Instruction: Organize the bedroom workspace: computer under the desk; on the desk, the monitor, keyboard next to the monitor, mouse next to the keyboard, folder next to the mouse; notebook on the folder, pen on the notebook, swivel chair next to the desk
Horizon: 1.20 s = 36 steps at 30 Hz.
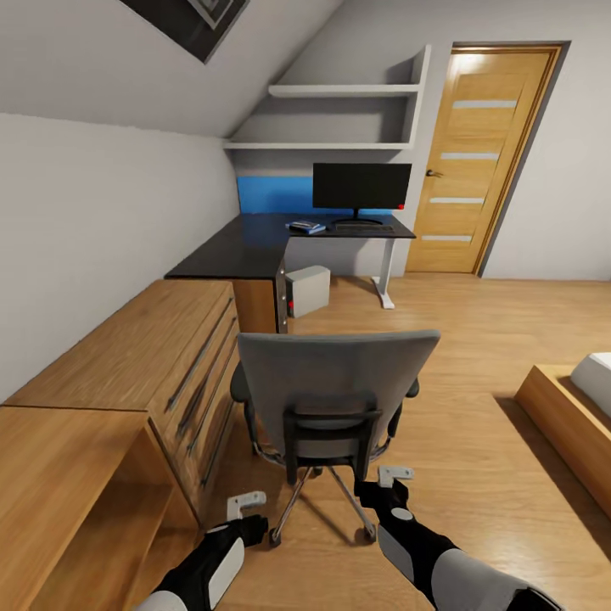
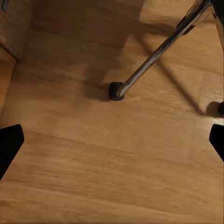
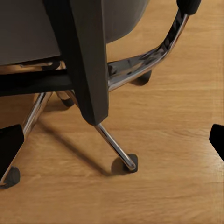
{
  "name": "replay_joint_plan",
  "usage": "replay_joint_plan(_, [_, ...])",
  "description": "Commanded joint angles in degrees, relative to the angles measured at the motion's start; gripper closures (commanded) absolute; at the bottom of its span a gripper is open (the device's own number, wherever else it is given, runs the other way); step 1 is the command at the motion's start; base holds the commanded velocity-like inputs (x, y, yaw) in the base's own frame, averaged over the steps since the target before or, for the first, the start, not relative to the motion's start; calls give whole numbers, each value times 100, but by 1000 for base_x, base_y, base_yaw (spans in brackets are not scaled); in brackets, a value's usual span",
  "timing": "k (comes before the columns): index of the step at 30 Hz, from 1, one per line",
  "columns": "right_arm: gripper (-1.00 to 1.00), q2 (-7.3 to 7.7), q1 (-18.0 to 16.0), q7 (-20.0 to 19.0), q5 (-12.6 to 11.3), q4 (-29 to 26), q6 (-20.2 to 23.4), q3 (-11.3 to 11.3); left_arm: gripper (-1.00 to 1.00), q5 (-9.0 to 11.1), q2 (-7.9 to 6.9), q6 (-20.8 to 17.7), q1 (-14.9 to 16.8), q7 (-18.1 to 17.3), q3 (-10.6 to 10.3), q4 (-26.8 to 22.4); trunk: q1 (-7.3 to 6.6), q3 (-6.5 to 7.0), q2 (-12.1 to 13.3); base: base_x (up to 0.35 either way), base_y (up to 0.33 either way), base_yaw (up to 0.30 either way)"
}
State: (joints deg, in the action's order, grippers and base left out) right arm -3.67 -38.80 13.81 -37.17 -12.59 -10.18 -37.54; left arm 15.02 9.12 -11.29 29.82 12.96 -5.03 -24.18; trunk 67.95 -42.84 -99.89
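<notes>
Presently, the swivel chair (image 1: 335,399) is faced from behind, the desk (image 1: 255,246) at twelve o'clock beyond. Both jaws are held wide, empty. Chair repositioning is judged the step; a backrest grasp is required.

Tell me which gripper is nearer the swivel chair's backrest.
Right. The right gripper sits just below the backrest, behind the swivel chair; the left gripper hangs lower, off toward the wooden cabinet.
</notes>
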Motion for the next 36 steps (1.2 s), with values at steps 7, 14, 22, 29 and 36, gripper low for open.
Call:
replay_joint_plan(7, [-100,6,-9,-23,-70,17,-40,-34,-100,46,60,298,6,49,-43,91,154,-131,-285,0,0,0])
replay_joint_plan(14, [-100,-1,-5,-31,-79,17,-51,-36,-100,38,88,368,6,76,-103,-33,308,-257,-565,0,0,0])
replay_joint_plan(22, [-100,-11,-5,-35,-80,12,-94,-42,-100,49,88,294,6,59,-146,-629,483,-401,-886,0,0,0])
replay_joint_plan(29, [-100,-12,3,-43,-74,7,-250,-51,-100,45,88,273,6,60,-175,-937,637,-526,-1167,0,0,0])
replay_joint_plan(36, [-100,-13,4,-44,-49,3,-264,-54,-100,46,88,118,6,50,-174,-792,791,-652,-1448,0,0,0])
